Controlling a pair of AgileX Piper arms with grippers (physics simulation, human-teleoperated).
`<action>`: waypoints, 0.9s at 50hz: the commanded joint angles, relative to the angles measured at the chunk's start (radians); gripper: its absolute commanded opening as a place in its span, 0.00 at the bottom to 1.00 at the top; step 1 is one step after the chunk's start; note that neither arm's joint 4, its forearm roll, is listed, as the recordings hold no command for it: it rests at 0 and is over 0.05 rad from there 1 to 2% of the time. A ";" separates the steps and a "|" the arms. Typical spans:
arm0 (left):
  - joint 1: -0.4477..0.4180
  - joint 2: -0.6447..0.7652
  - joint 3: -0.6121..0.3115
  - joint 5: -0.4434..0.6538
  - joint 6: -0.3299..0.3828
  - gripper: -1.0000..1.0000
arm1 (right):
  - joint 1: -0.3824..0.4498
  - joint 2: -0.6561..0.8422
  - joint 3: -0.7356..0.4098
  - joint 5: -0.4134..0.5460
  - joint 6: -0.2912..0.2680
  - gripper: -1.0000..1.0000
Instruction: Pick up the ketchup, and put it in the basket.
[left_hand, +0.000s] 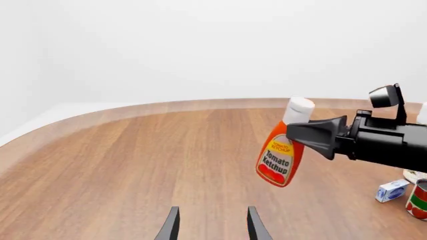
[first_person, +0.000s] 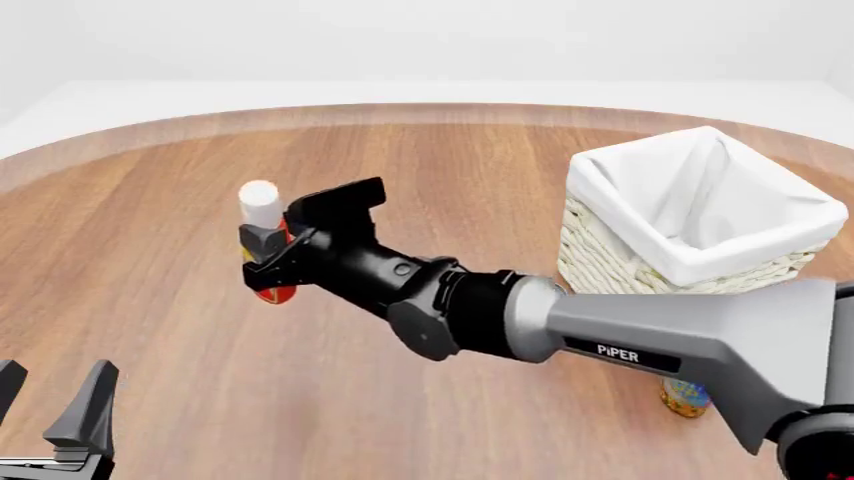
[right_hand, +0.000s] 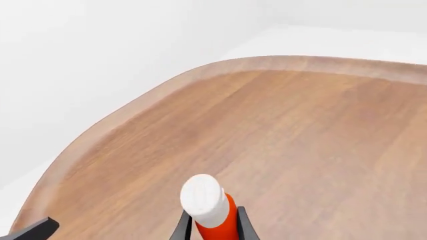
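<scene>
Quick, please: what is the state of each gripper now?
Left gripper: open, holding nothing.
Right gripper: closed on the ketchup.

The desk is brown wood with a round far edge. A big white basket with a cloth inside sits on it at the right. A small can stands just in front of the basket. A little white box lies beside a red and green can.
</scene>
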 joint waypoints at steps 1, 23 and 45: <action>0.000 0.000 0.000 0.000 0.000 1.00 | -0.081 -0.048 -0.003 -0.013 -0.018 0.00; 0.000 0.000 0.000 0.000 0.000 1.00 | -0.231 -0.155 0.059 -0.071 -0.046 0.00; 0.000 0.000 0.000 0.000 0.000 1.00 | -0.360 -0.345 0.204 -0.113 -0.048 0.00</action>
